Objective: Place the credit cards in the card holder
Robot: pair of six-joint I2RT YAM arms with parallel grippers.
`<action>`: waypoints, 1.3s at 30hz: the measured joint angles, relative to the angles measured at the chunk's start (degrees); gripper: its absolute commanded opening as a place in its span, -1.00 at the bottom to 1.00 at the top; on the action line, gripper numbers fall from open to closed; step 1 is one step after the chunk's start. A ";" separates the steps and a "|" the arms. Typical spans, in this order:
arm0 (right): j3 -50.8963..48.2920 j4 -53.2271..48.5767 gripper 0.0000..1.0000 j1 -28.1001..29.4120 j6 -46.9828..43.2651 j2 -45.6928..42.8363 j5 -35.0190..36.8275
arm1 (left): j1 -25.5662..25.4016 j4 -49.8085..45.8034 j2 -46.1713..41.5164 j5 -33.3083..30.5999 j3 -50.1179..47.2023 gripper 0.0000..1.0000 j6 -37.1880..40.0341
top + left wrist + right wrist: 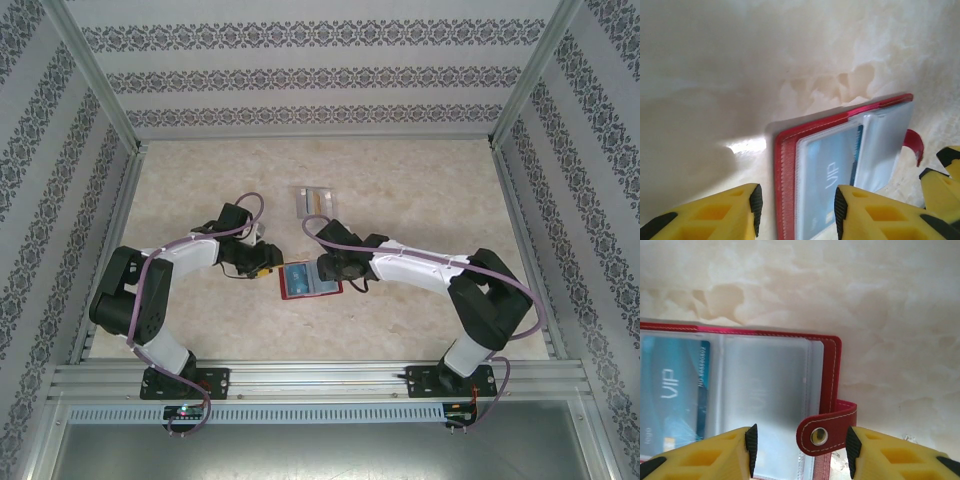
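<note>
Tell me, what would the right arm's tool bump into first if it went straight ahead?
Probably the red snap tab of the card holder, lying between the open fingers of the right tool; then the table. Depth is hard to judge.

Card holder (832,375): red leather-like cover, matt, with pale stitching. Pockets (765,390): clear, glossy plastic film. Snap stud (817,436): shiny metal. Blue credit card (670,395): smooth plastic. Table (875,300): smooth marble-pattern surface, slight sheen.
</note>
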 measured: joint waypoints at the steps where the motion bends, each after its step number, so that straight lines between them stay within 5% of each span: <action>1: -0.02 -0.13 0.04 0.09 0.28 0.46 0.07 | 0.00 -0.04 -0.24 -0.26 -0.63 -0.08 0.02; 18: -1.18 0.39 0.05 -3.37 1.18 -2.82 -2.60 | -0.07 -1.05 -3.69 -2.86 -3.30 -0.12 0.39; 39: -5.38 5.22 0.09 4.85 8.39 -2.49 -4.87 | -0.07 -1.05 -3.78 -4.63 -4.07 -0.10 0.42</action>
